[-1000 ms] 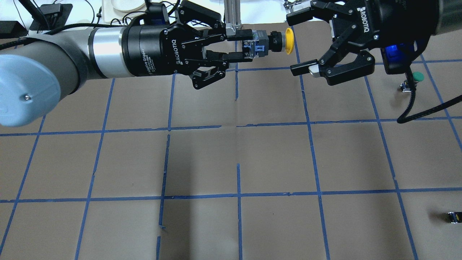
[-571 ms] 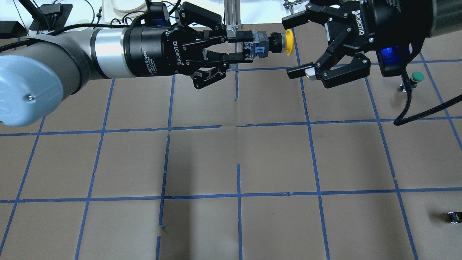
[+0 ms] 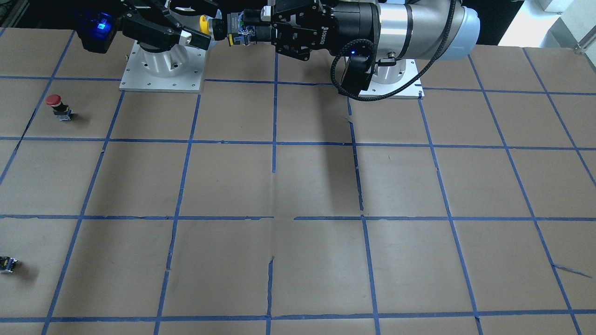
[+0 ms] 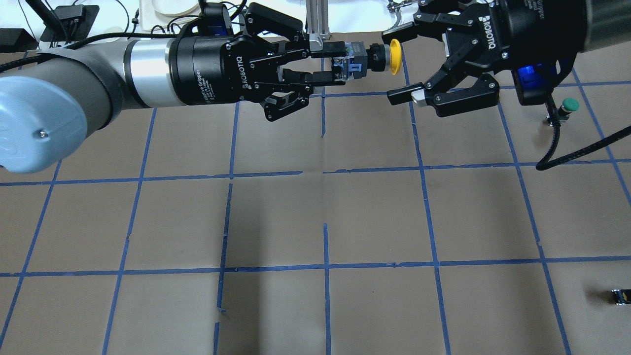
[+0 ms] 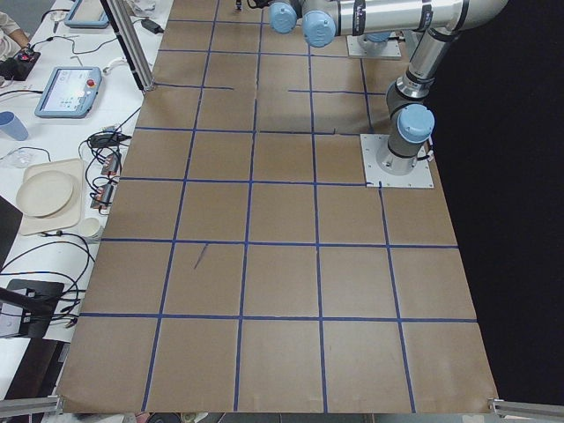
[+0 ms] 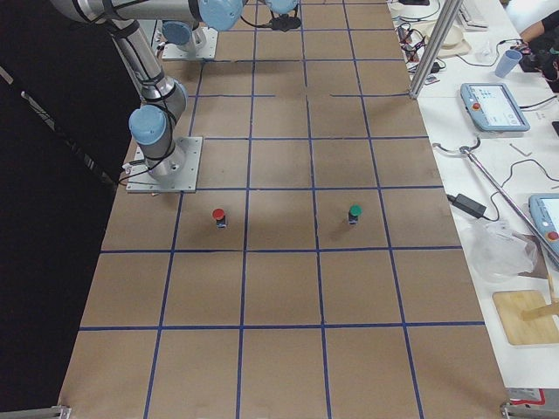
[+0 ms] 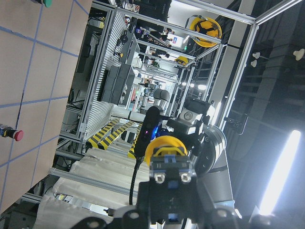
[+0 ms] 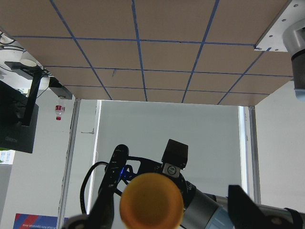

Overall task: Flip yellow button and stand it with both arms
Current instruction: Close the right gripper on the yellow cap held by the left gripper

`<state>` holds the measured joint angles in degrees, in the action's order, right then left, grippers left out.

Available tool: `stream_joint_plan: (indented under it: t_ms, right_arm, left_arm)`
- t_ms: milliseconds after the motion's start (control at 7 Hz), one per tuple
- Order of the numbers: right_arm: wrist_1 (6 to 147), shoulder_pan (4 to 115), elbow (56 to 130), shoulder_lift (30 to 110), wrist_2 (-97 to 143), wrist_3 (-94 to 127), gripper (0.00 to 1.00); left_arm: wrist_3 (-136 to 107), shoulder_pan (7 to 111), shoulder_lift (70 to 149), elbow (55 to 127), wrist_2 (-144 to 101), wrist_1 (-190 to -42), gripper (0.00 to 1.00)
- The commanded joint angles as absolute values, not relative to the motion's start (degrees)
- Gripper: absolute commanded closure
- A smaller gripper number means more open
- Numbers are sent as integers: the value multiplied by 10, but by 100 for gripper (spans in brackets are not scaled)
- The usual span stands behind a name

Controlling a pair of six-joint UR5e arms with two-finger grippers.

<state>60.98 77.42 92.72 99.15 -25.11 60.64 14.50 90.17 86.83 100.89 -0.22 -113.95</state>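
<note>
The yellow button [image 4: 394, 56] is held in the air, lying sideways, its cap pointing toward my right arm. My left gripper [image 4: 339, 62] is shut on its black-and-grey body [image 4: 358, 61]. My right gripper [image 4: 393, 65] is open, one finger above and one below the yellow cap, not touching it. In the front-facing view the cap [image 3: 203, 23] sits between the right gripper's fingers [image 3: 195, 40]. The left wrist view shows the button end-on [image 7: 165, 146]. The right wrist view shows the cap [image 8: 151, 205] facing the camera between two open fingers [image 8: 248, 210].
A green-capped button [image 4: 570, 104] stands on the table at the back right, below my right wrist. A red-capped button [image 3: 55, 105] stands nearer the robot's right base. Its small black body shows at the front right. Brown paper with a blue tape grid covers the table [image 4: 325, 217].
My right gripper has moved left toward the button, and its open fingers now flank the yellow cap. My left gripper has held the button still.
</note>
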Motion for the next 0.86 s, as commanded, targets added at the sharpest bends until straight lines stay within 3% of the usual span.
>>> stream_joint_plan:
  t_ms: [0,143,286,429,571,714]
  right_arm:
    - [612,773,927,991,-250,605,75]
    - [612,773,927,992,-250,605,85]
    - [612,771,926,991,-249,605,90]
    - [610,770,926,991,-235,606,92]
    - [611,770,926,991,-234,606,92]
    - [610,770,926,991,-234,606,93]
  left_arm:
    - [145,902,868,1009,-3,-1139,97]
    - [145,902,868,1009,-3,-1139,96]
    - [144,902,868,1008,-1,-1139,92]
    - [144,902,868,1008,1,-1140,80]
    - [145,901,868,1008,3,-1139,45]
    - [143,901,867,1009,1,-1139,2]
